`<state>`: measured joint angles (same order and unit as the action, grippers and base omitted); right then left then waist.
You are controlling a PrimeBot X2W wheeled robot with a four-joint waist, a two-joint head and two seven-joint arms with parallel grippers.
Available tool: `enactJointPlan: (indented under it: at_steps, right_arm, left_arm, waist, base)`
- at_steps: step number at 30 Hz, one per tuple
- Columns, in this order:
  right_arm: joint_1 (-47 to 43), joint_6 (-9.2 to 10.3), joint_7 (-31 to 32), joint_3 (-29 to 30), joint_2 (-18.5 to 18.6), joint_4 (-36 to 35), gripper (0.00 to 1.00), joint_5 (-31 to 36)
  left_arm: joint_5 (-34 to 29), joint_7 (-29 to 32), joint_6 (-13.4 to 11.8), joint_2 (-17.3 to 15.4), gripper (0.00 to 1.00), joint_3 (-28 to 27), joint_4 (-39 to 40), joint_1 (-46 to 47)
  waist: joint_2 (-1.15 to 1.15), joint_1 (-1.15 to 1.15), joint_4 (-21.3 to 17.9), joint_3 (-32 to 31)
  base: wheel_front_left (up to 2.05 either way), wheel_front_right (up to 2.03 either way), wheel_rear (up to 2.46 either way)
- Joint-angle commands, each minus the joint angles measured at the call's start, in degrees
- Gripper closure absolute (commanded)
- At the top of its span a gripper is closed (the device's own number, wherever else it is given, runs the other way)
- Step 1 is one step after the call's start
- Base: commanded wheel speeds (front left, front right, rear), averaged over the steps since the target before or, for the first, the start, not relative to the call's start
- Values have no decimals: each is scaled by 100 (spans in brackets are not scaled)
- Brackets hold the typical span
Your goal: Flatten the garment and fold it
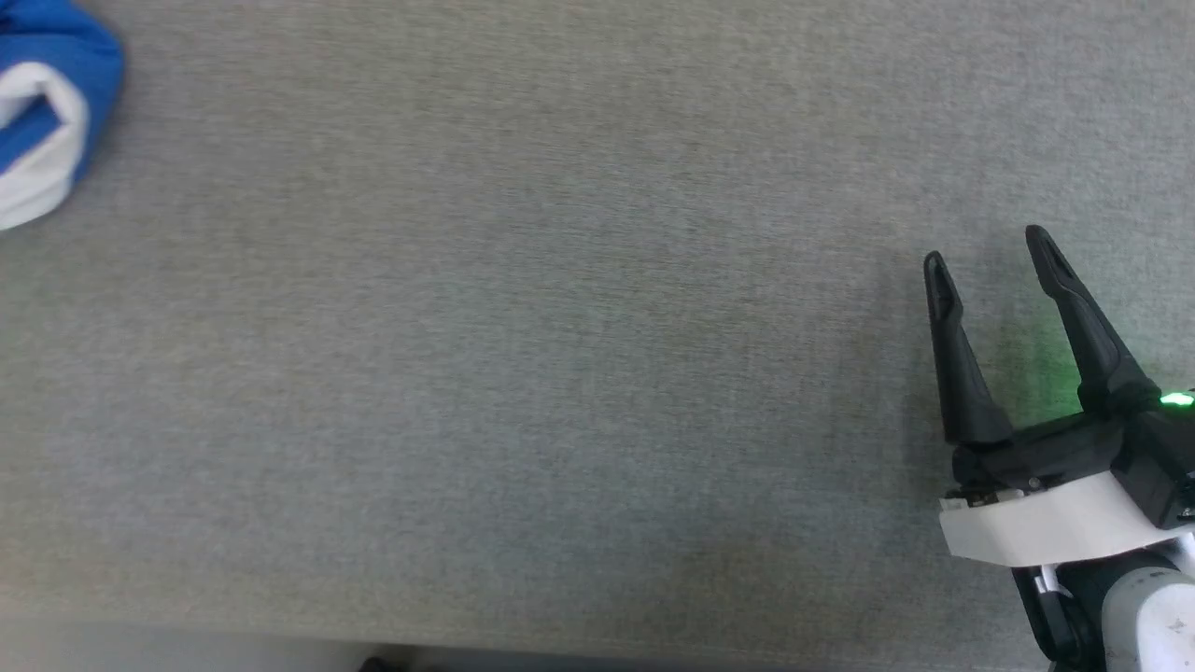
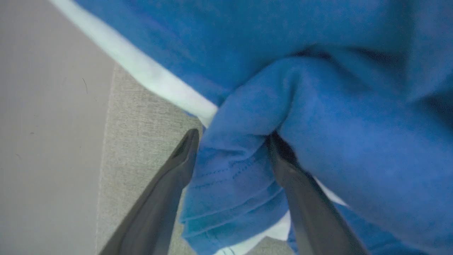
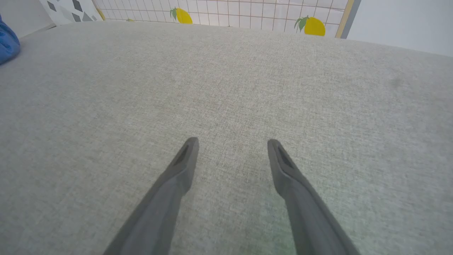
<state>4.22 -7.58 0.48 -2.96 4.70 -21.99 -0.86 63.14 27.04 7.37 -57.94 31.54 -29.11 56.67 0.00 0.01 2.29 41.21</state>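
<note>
Grey woven cloth (image 1: 467,327) covers the work surface. Left wrist view: the left gripper (image 2: 232,136) has its two dark fingers spread apart, with a bunched fold of the garment (image 2: 318,106) lying between them. The fabric lies against the fingers' inner faces, but the gap is as wide as the other gripper's, so this is not a pinch. Stitched, layered hems show nearest, between the fingers. Farther on, the bright blue fabric rises in soft rumpled folds, and a white trim band (image 2: 148,74) runs diagonally along one edge. At that view's left the grey cloth ends in a straight edge against a pale smooth surface (image 2: 46,124). Right wrist view: the right gripper (image 3: 232,141) is likewise wide open, its fingers over bare grey cloth. A small blue corner of the garment shows far off at the upper left, and beyond the cloth's far edge stands a white tiled panel (image 3: 247,14) printed with yellow lemons. Head view: the right gripper sits at lower right with a green light (image 1: 1176,401) glowing at its base, well apart from the garment — a crumpled blue-and-white heap cut off by the picture's upper left corner.
</note>
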Motion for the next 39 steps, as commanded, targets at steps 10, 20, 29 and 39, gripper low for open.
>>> enactJointPlan:
  at_steps: [10,20,29,39]
  right_arm:
    - [-1,9,-55,-23,-84,180,0,74]
    - [132,9,-11,-107,-9,714,0,-197]
    - [153,9,6,-141,1,1123,0,-491]
    - [113,9,-27,-200,-57,1314,0,-656]
  left_arm:
    - [132,21,12,51,100,372,-140,63]
    - [-321,-1291,12,-53,100,511,76,548]
    - [-1045,-1875,12,119,100,1038,840,1154]
    - [-1595,-1518,-613,1433,100,2082,1794,493]
  waist:
    - [0,-1,-99,-148]
    - [0,-1,-48,-1310]
    - [0,-1,-144,-2293]
    - [0,-1,-540,-2783]
  base:
    - [0,0,0]
    - [0,0,0]
    - [0,0,0]
    - [0,0,0]
